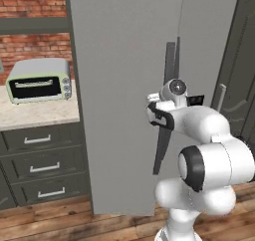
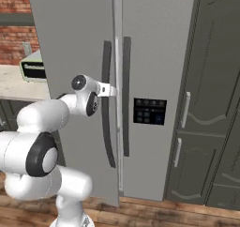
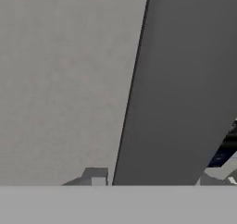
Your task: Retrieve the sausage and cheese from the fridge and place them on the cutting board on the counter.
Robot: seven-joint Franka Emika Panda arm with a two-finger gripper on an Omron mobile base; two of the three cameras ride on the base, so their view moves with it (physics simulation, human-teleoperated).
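Fridge (image 2: 154,57) stands tall and grey between the counter (image 1: 35,114) and the dark grey cabinets (image 2: 211,104). Its left door (image 1: 119,85) is swung partly out toward the robot, nearly face-on in the right base view; right door, with its dark control panel (image 2: 149,111), is shut. Gripper (image 2: 111,90) is at the left door's long dark handle (image 2: 108,104), about mid-height. In the hand view the handle runs as a broad dark bar between the two finger tips (image 3: 95,177), one on each side, so the pincer reads as closed around the handle, a partly spread grip on the bar. Sausage and cheese are presumably inside, hidden behind the doors; cutting board is out of frame. Judgement on handling: door is rigid and heavy-ish, turns only about its hinge, so the pull should follow an arc; the handle is smooth and curved, so fingers could slide along it, and mid-handle is a fair hold. Room: floor in front is open, but the swinging door edge comes near the arm's elbow (image 1: 214,165). Toaster oven (image 1: 39,80) on the counter sits well apart to the left.
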